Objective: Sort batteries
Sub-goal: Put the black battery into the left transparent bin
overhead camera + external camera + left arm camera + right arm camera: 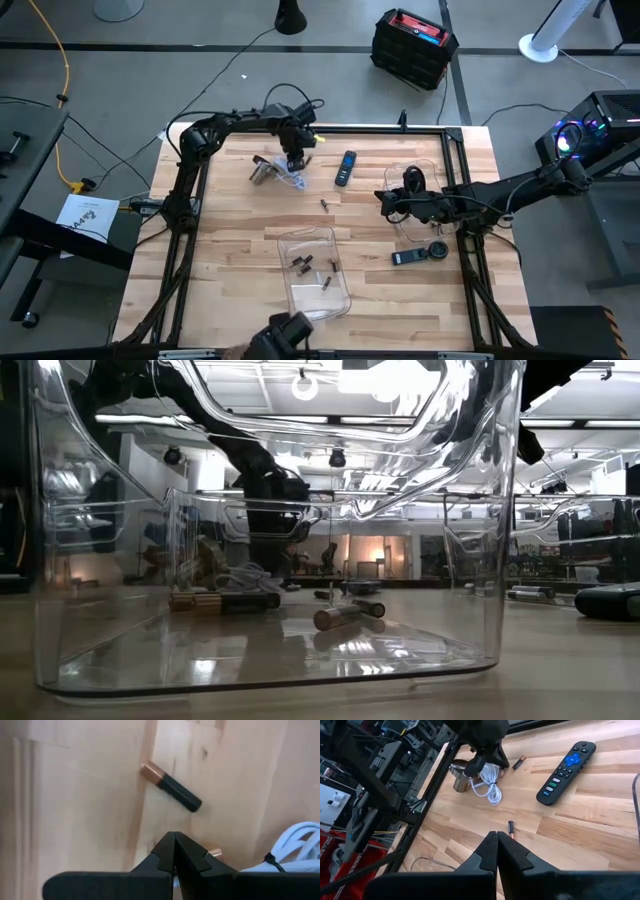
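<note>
A: Where are we w/ the batteries?

B: Our left gripper [174, 851] is at the far side of the table, fingers pinched tight, holding nothing. One battery [170, 793] lies flat just ahead of its tips, long side slanted across them, coppery end away from the white cable [295, 845]. A 2nd coppery end peeks out right by the fingers.

A: And the right arm?

B: Our right gripper [497, 854] is shut & empty too, over the table's right-middle. A small battery [511, 828] lies just past its tips, pointing about straight away from it.

A: So who's nearer?

B: Each has its own. We think left goes 1st, but it must open up.

A: The rest?

B: A few sit in the clear plastic tray [341, 298]. Smooth little round sticks, dark w/ shiny ends, they could roll
</note>
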Available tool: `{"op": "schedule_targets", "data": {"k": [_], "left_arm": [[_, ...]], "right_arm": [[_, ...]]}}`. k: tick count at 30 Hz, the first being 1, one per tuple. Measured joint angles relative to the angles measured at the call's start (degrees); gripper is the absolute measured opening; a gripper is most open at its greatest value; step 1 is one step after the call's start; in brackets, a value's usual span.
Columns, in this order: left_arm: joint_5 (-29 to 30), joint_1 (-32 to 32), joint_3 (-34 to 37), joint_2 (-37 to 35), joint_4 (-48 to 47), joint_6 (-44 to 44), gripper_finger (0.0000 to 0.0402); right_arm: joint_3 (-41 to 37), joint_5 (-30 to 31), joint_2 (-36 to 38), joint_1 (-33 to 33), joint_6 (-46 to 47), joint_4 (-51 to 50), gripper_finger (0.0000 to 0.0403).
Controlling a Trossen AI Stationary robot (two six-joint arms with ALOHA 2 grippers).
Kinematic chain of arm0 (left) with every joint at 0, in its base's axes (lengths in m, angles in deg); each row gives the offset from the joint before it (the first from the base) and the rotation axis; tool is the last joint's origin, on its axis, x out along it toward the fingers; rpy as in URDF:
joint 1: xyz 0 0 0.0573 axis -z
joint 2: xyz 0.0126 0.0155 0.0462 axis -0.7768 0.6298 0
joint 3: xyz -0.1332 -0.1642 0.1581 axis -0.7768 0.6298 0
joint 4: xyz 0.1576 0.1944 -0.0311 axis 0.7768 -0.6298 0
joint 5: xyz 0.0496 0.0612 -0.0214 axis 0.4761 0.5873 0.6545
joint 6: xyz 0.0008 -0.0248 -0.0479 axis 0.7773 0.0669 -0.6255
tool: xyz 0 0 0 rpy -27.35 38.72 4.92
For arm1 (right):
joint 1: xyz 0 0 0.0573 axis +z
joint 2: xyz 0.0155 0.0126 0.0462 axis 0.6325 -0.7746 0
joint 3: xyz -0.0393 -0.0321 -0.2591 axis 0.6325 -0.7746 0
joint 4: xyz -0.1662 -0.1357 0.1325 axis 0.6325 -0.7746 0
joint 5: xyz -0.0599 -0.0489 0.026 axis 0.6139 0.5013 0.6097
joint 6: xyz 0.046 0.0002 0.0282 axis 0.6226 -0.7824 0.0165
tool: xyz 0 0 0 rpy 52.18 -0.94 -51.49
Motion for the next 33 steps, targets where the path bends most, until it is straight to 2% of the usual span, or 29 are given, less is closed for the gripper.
{"op": "schedule_targets", "data": {"k": [7, 16, 19, 22, 29, 33], "left_arm": [[-0.2, 1.4, 0.0, 0.0, -6.6, -3.2, 0.0000], [-0.6, 2.9, 0.0, 0.0, -14.1, -3.4, 0.0000], [-0.6, 2.5, 1.8, -2.1, -14.5, -3.5, 0.0000], [-1.4, 1.6, 7.3, -7.6, -9.8, -5.6, 0.0000], [-1.8, 0.2, 27.1, -24.8, 6.5, -15.3, 0.0000], [-1.1, 1.2, 33.0, -31.2, 19.2, -24.2, 0.0000]], "right_arm": [[0.0, 0.0, 0.0, 0.0, -0.5, 0.0, 0.0000], [0.0, 0.0, 0.0, 0.0, -1.4, 0.0, 0.0000], [0.0, 0.0, 0.0, 0.0, -1.9, 0.0, 0.0000], [0.0, 0.0, 0.0, 0.0, -2.4, -0.1, 0.0000], [0.0, 0.3, 0.0, 0.0, -2.9, -0.6, 0.0000], [0.0, 0.3, 0.0, 0.0, -2.9, -0.5, 0.0000]]}}
